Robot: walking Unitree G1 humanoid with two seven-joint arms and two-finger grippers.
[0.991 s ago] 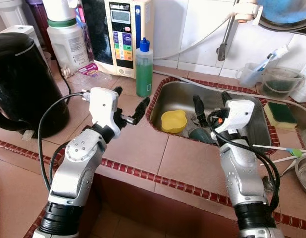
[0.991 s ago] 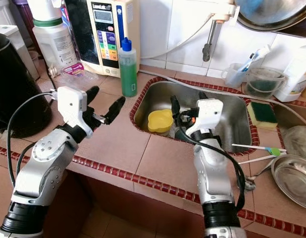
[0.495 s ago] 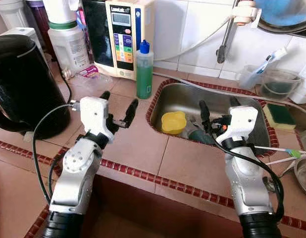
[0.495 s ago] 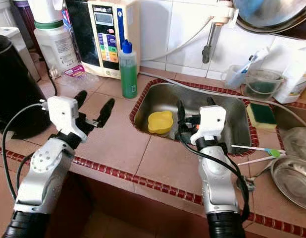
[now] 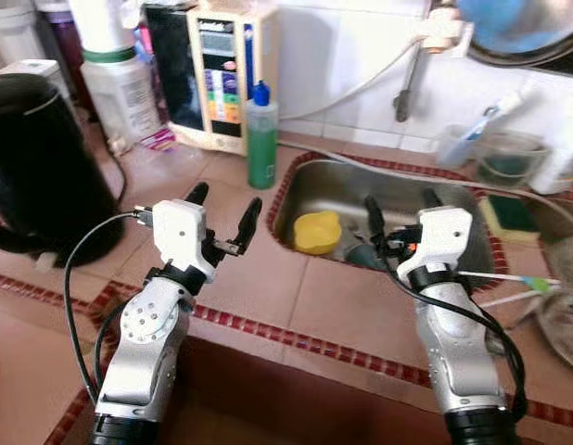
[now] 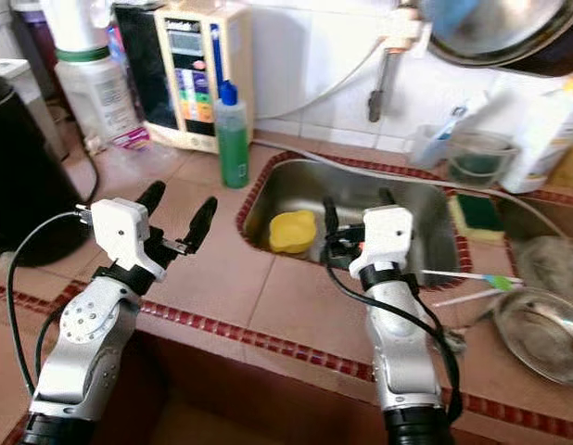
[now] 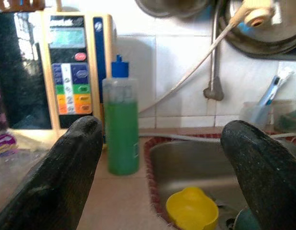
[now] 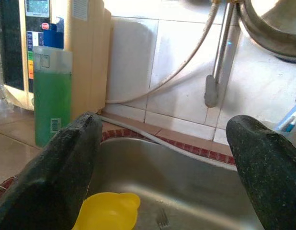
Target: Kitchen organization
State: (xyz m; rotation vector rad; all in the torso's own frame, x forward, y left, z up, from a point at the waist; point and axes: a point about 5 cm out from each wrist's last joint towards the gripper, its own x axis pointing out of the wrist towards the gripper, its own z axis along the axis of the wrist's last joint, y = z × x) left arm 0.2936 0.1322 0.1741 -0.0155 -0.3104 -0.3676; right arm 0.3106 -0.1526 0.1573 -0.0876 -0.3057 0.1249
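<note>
Left eye view: tiled counter (image 5: pixel 268 278) with a red-trimmed steel sink (image 5: pixel 347 185) set into it. Left gripper (image 5: pixel 222 213), fingers spread apart and holding nothing, is raised above the counter to the left of the sink. Right gripper (image 5: pixel 398 218), fingers likewise apart and holding nothing, sits over the sink's front edge. Yellow cup (image 5: pixel 316 232) lies inside the sink at its left end, near the right gripper. Green soap bottle (image 5: pixel 261 139) with blue cap stands upright on the counter just beside the sink's back-left corner, in front of a cream water purifier (image 5: pixel 222 74). Black kettle (image 5: pixel 41 167) stands at far left. Green-and-yellow sponge (image 6: pixel 477 215) rests right of the sink. Steel bowl (image 6: pixel 537 338) sits on the counter at far right. Faucet (image 5: pixel 407 83) hangs above the sink.
</note>
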